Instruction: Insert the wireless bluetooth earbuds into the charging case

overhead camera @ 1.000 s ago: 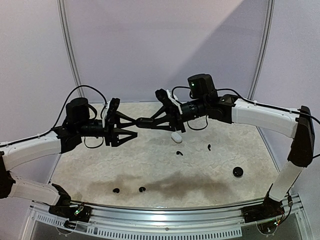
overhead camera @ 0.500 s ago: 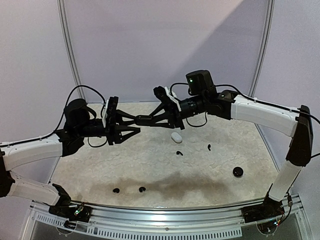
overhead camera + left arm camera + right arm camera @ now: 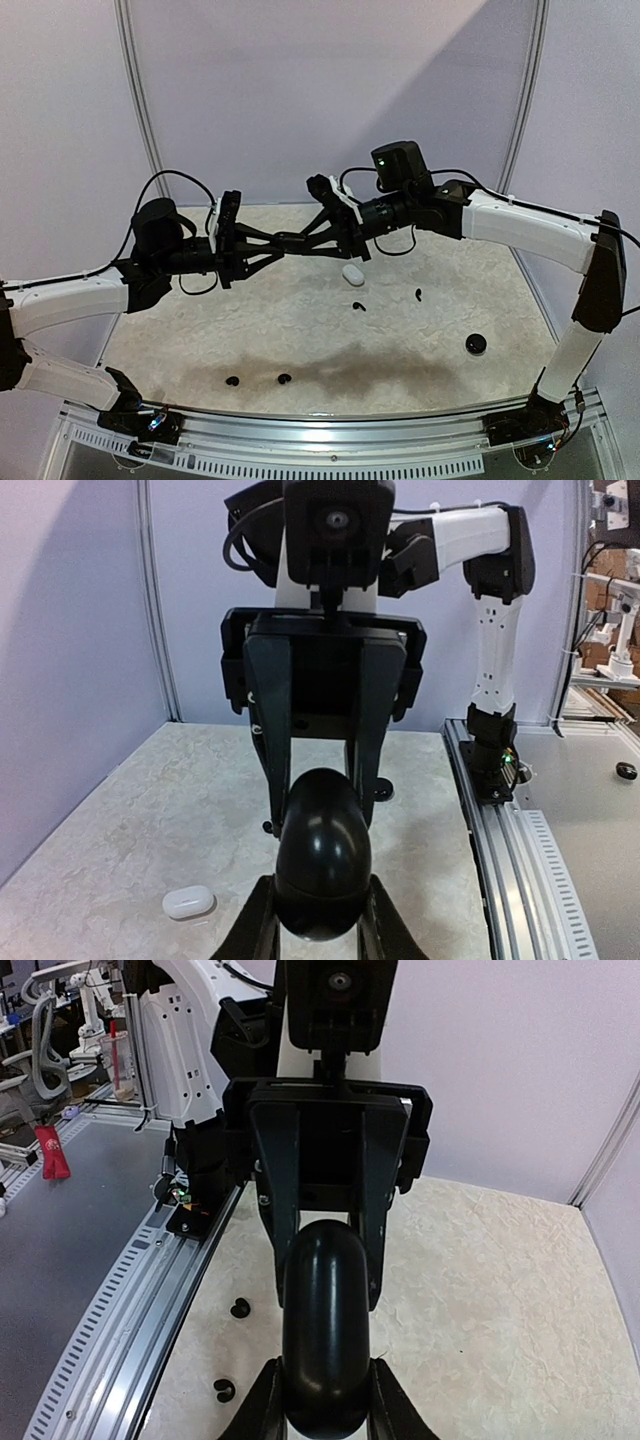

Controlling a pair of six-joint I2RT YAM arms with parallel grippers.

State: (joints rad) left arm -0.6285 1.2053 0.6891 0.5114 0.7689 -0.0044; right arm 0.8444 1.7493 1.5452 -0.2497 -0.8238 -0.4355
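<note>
A glossy black, closed charging case [image 3: 289, 241] hangs in mid-air above the back of the table, gripped from both ends. My left gripper [image 3: 279, 244] is shut on its left end and my right gripper [image 3: 300, 240] is shut on its right end. In the left wrist view the charging case [image 3: 322, 855] sits between my own fingers [image 3: 255, 925], with the right arm's fingers clamping it from beyond. The right wrist view shows the same case [image 3: 325, 1340] mirrored. Black earbuds lie on the table: two near the front [image 3: 233, 381] [image 3: 285, 379] and two at centre right [image 3: 359, 306] [image 3: 418, 294].
A small white closed case [image 3: 352, 274] lies on the table below the right gripper, also in the left wrist view [image 3: 188, 901]. A round black case [image 3: 476, 344] sits at the right. A metal rail [image 3: 320, 430] runs along the near edge. Purple walls enclose the back and sides.
My left gripper has moved right onto the black case and its jaws have shut on it. The right gripper stayed at about the same height with the case.
</note>
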